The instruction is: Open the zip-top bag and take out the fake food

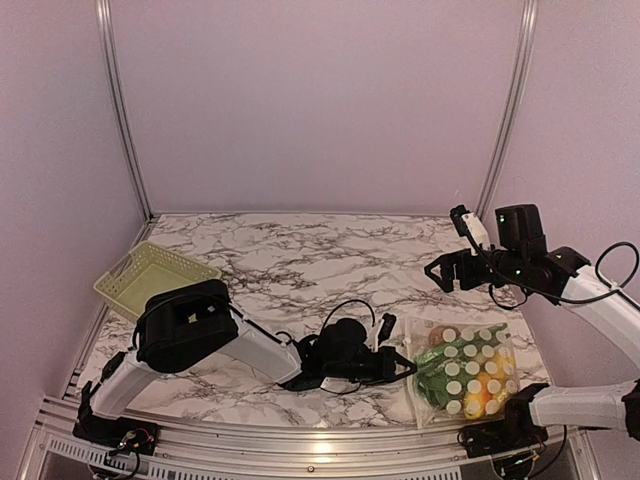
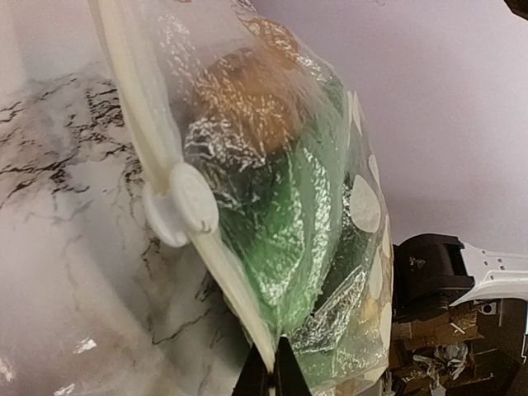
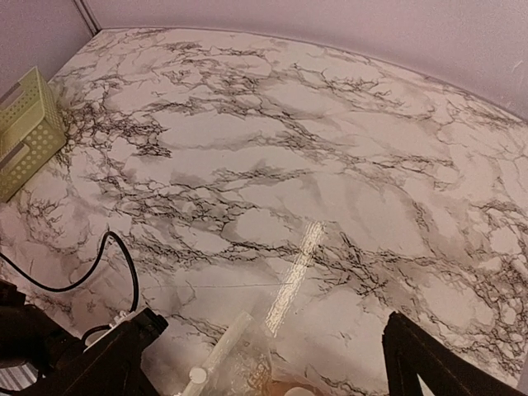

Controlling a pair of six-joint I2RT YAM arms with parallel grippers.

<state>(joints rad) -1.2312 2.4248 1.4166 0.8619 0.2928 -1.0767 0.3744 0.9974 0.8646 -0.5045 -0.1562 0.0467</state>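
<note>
My left gripper (image 2: pixel 272 375) is clenching the zip-top bag (image 1: pixel 465 372) by its zipper edge at the table's (image 1: pixel 300 260) near-right corner. My right gripper (image 1: pixel 440 272) is hanging spread wide, well apart. The clear, white-dotted plastic is bulging with green, brown and yellow fake food (image 2: pixel 280 223).

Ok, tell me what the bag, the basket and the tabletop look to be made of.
The zip-top bag: thin clear plastic film, glossy; it crinkles and glints, contents showing through. The basket: pale green moulded plastic, matte, with a slotted wall. The tabletop: marble-look, semi-gloss with a light streak; likely printed laminate, though real stone cannot be ruled out.
</note>
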